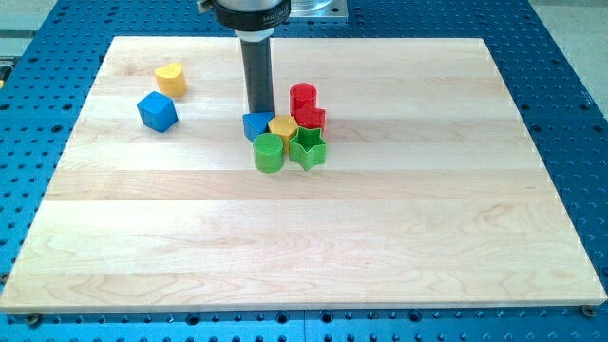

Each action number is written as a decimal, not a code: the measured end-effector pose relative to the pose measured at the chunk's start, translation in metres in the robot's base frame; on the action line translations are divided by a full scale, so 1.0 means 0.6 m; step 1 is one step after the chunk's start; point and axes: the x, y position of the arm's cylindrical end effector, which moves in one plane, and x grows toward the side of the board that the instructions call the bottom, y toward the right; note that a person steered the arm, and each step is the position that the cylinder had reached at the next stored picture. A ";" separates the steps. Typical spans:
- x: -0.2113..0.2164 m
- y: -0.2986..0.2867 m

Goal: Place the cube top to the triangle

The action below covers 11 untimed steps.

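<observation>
A blue cube (157,111) sits alone at the view's left on the wooden board (304,237). A blue triangle block (256,126) lies near the board's middle, at the left end of a cluster. My tip (258,111) stands just above the blue triangle, touching or almost touching its top edge, far to the right of the cube. The rod rises straight up to the arm at the view's top.
A yellow heart block (170,79) lies up and right of the cube. The cluster beside the triangle holds a yellow hexagon (283,127), a green cylinder (269,152), a green star (308,147), a red cylinder (303,97) and a red block (311,119).
</observation>
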 end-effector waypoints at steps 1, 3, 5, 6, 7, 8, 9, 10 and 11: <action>-0.004 -0.006; 0.022 -0.197; 0.001 -0.405; -0.035 -0.247; -0.040 -0.180; -0.013 -0.286; 0.045 -0.169; 0.031 -0.088; -0.009 -0.101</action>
